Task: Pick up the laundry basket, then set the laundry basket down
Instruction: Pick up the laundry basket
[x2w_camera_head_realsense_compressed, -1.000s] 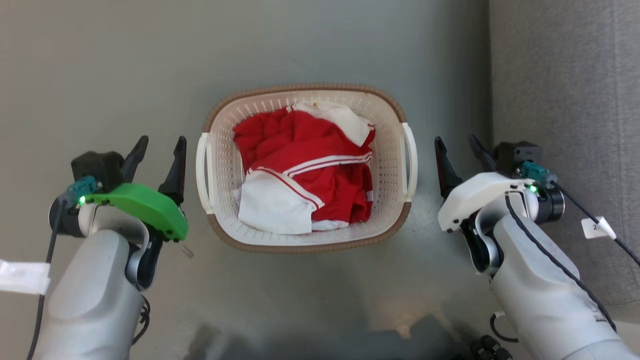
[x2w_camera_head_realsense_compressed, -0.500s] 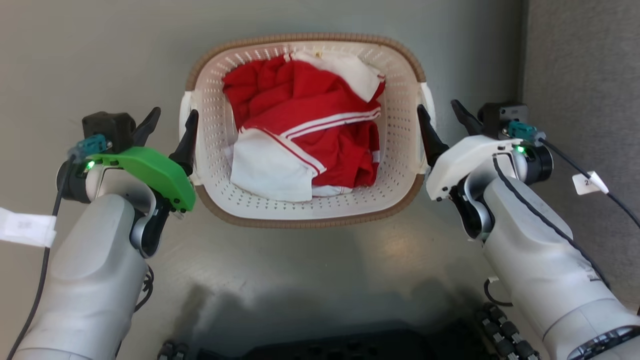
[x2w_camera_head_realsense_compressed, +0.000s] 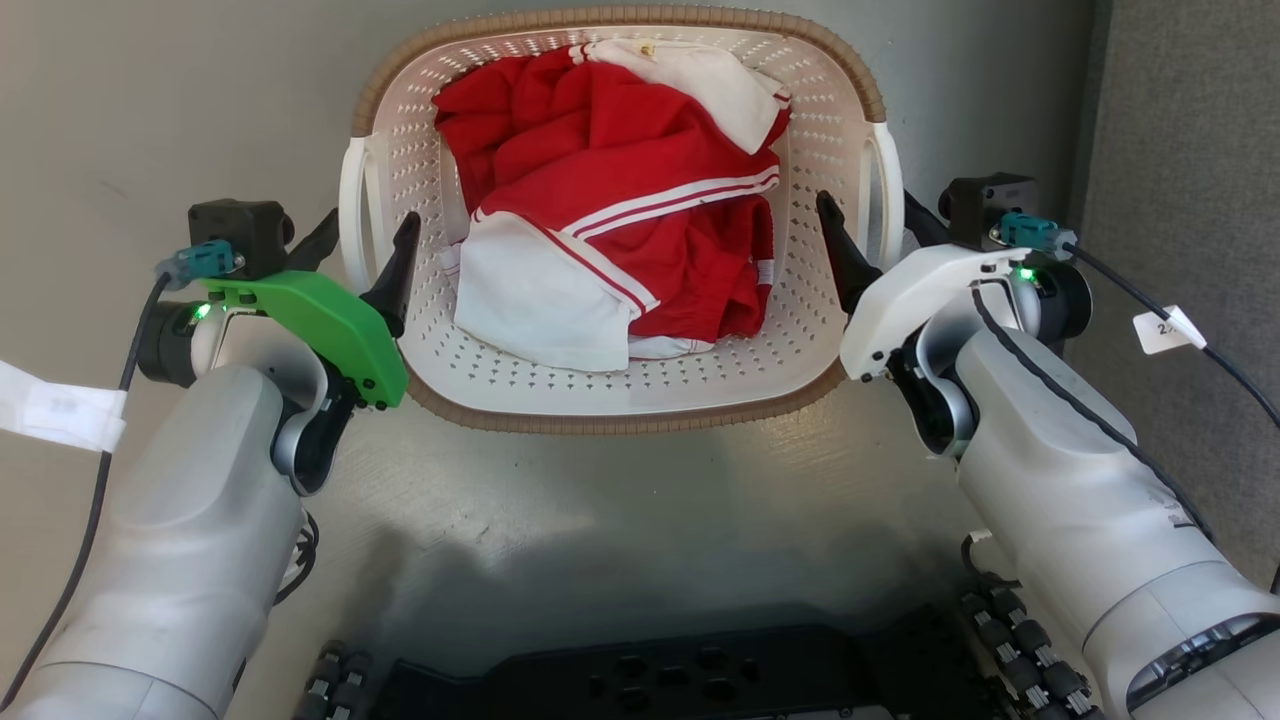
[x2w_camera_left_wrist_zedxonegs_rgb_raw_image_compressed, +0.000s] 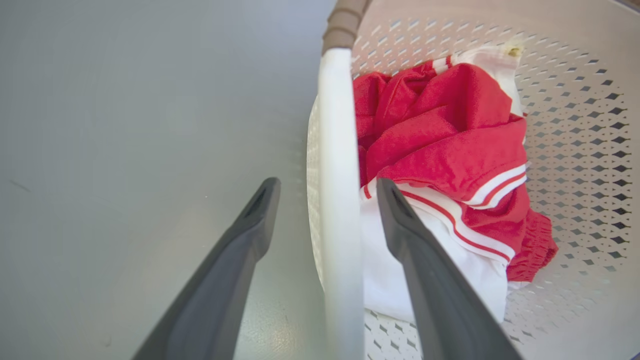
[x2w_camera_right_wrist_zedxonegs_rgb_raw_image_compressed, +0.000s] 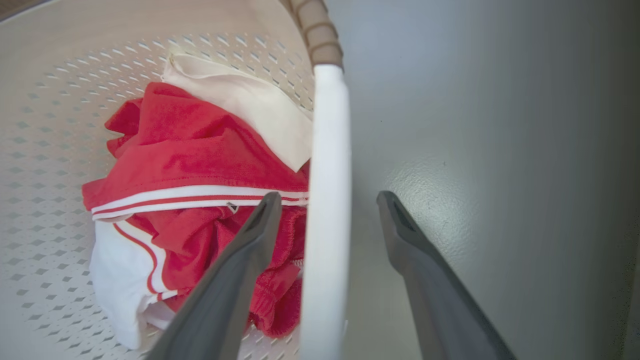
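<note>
The cream-white perforated plastic laundry basket (x2w_camera_head_realsense_compressed: 560, 375) with a brown woven-look rim stands on the grey floor (x2w_camera_head_realsense_compressed: 150, 100) between the two arms. It holds crumpled red and white clothing (x2w_camera_head_realsense_compressed: 610, 250) (which hides most of the basket's bottom). The left claw (x2w_camera_head_realsense_compressed: 370, 220) is spread, with one finger inside and one outside the white left handle (x2w_camera_left_wrist_zedxonegs_rgb_raw_image_compressed: 334, 150) and a gap on each side. The right claw (x2w_camera_head_realsense_compressed: 866, 205) is likewise spread astride the white right handle (x2w_camera_right_wrist_zedxonegs_rgb_raw_image_compressed: 327, 150). In the head view its outer finger shows just outside that handle.
</note>
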